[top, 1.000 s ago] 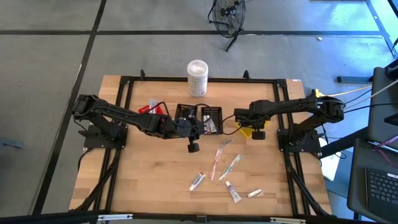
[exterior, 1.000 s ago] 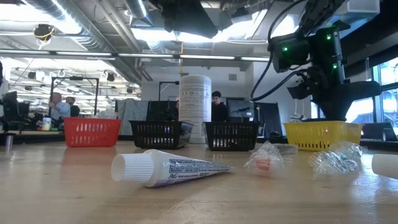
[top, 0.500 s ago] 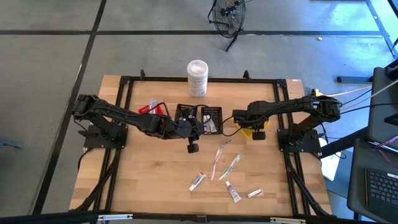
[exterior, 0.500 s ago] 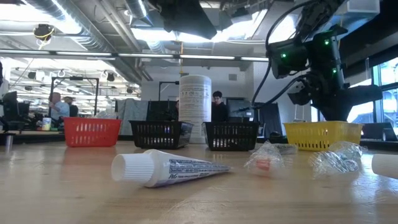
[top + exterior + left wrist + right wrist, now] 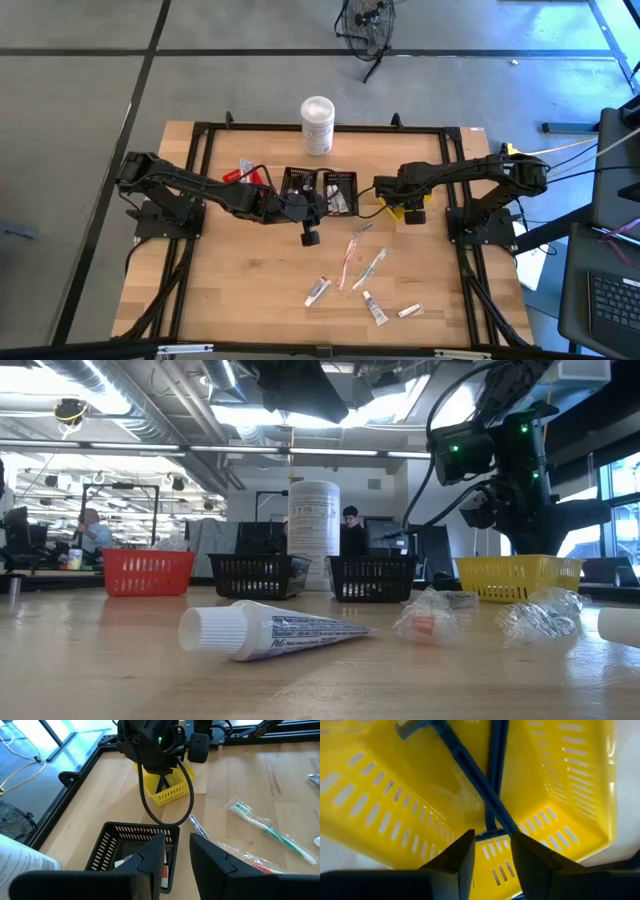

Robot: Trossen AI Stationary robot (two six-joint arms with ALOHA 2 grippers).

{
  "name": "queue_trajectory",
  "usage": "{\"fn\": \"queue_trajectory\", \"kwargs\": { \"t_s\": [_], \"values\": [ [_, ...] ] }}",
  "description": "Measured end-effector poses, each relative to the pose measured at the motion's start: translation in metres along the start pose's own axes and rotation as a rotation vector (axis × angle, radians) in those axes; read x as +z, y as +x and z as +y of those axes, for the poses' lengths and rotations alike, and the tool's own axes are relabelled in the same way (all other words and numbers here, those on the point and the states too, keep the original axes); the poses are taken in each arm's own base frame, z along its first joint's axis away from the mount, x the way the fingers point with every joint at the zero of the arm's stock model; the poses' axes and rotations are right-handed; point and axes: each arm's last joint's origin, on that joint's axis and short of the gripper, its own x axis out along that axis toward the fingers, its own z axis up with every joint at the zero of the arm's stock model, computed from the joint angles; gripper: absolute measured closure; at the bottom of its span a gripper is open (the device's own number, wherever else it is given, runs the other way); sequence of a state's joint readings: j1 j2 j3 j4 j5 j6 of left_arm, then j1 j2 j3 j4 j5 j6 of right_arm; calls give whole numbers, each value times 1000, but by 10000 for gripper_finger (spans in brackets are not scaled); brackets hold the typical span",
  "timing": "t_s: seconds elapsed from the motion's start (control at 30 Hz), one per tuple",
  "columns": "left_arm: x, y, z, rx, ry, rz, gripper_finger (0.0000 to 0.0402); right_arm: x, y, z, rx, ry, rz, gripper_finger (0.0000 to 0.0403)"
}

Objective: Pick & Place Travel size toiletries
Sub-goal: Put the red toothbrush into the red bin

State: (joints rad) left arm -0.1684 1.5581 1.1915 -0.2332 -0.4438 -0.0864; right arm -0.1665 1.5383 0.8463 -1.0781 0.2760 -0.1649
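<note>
The toiletries lie loose on the wood toward the near edge: wrapped toothbrushes (image 5: 352,252) (image 5: 371,267), white tubes (image 5: 318,291) (image 5: 375,308) and a sachet (image 5: 410,311). One tube (image 5: 270,630) lies close in the low view. Two dark blue razors (image 5: 480,780) lie inside the yellow bin (image 5: 560,780). My right gripper (image 5: 491,851) hovers open just above that bin (image 5: 405,211), fingers pointing down at the razors. My left gripper (image 5: 177,852) hangs open over the right black bin (image 5: 112,847), at the table's middle (image 5: 322,204).
A red bin (image 5: 245,172), two black bins (image 5: 300,183) (image 5: 342,190) and the yellow bin stand in a row across the table's middle. The tall white canister (image 5: 317,125) stands behind them at the far edge. A black frame (image 5: 200,130) borders the table. People show in the room behind.
My right arm has shifted slightly toward the table's left above the yellow bin and tipped a little. The left arm and the toiletries on the table have kept still.
</note>
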Motion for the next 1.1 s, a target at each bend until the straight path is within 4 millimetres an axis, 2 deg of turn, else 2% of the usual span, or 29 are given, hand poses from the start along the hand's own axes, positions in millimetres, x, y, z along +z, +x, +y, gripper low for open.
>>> {"fn": "queue_trajectory", "kwargs": {
  "t_s": [0.2, 0.43, 0.57, 0.77, 0.87, 0.97, 1.1],
  "values": [
    [-1, 0, 0, 1, 9, 14, 316, 6, -12, -1, -2, 136, -42, 255],
    [-9, -6, -6, -9, -8, 79, 316, 19, -56, -3, 36, 238, -168, 270],
    [-10, -25, -12, -32, -35, 106, 316, 24, -77, 2, 44, 249, -259, 279],
    [-12, -61, -18, 1, -76, 108, 316, 31, -87, 25, 65, 244, -357, 292],
    [-22, -71, -21, 15, -104, 101, 316, 35, -93, 40, 126, 205, -417, 298],
    [-39, -72, -25, 5, -136, 104, 316, 39, -99, 57, 188, 166, -480, 302],
    [-62, -63, -33, -25, -209, 89, 315, 43, -109, 82, 219, 88, -590, 308]
  ]
}}
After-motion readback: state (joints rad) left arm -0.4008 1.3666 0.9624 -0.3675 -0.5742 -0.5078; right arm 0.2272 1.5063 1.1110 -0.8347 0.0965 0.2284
